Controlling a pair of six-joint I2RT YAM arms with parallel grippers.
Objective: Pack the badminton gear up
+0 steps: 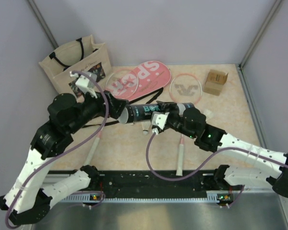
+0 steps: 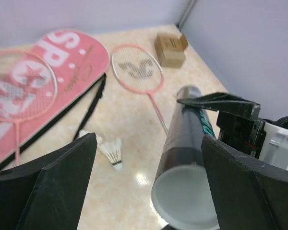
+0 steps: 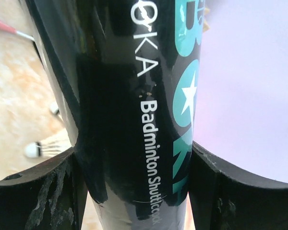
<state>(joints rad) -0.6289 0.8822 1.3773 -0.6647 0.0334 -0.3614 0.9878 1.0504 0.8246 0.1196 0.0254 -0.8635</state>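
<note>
Right gripper (image 3: 137, 163) is clamping the dark cylindrical tube (image 1: 143, 113); left gripper (image 2: 149, 148) is gaping at its mouth. White feather shuttlecock (image 2: 113, 152), pink-framed rackets (image 2: 137, 72) and, at twelve o'clock, pink "SPORT" cover (image 2: 79, 52) are lying unpacked.

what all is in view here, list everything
tube: 1, black, centre, in the right gripper
cover: 1, pink, far centre
rackets: 2, pink frames, one on cover, other beside box
shuttlecocks: at least 2, white, on table near tube
tote: 1, beige, far left
box: 1, brown, far right
table: 1, beige
left gripper: 1, black, open at tube's lidded end
right gripper: 1, black, shut on tube
</note>
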